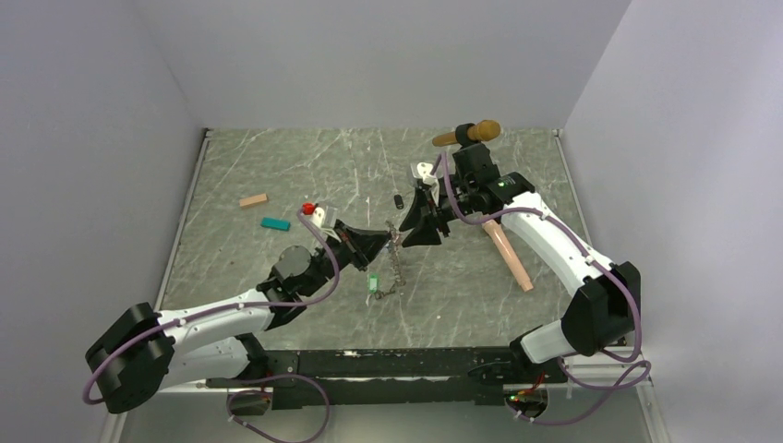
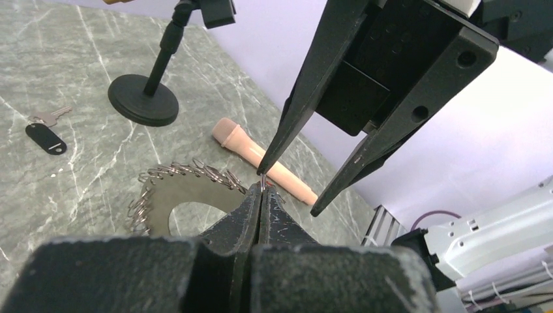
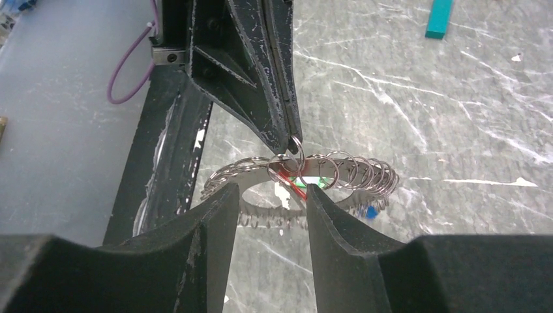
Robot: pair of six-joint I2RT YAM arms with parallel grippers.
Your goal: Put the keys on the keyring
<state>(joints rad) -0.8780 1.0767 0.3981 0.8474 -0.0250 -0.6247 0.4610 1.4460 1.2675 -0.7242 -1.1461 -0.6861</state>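
The keyring (image 3: 339, 171) is a flat grey metal loop strung with many small wire rings. My left gripper (image 2: 262, 189) is shut on one small ring at its top and holds it up; in the top view the keyring (image 1: 395, 269) hangs from that gripper (image 1: 388, 238). Red (image 3: 287, 179), green (image 3: 304, 184) and blue (image 3: 370, 210) key tags show among the rings. My right gripper (image 3: 270, 195) is open, its fingers just in front of the keyring, one fingertip (image 2: 263, 171) touching the held ring. A key with a black tag (image 2: 45, 138) lies on the table.
The microphone stand's black round base (image 2: 143, 98) stands at the back. The pink microphone (image 1: 508, 257) lies on the table to the right. A tan block (image 1: 253, 199) and a teal block (image 1: 274, 223) lie at the left. White walls close in three sides.
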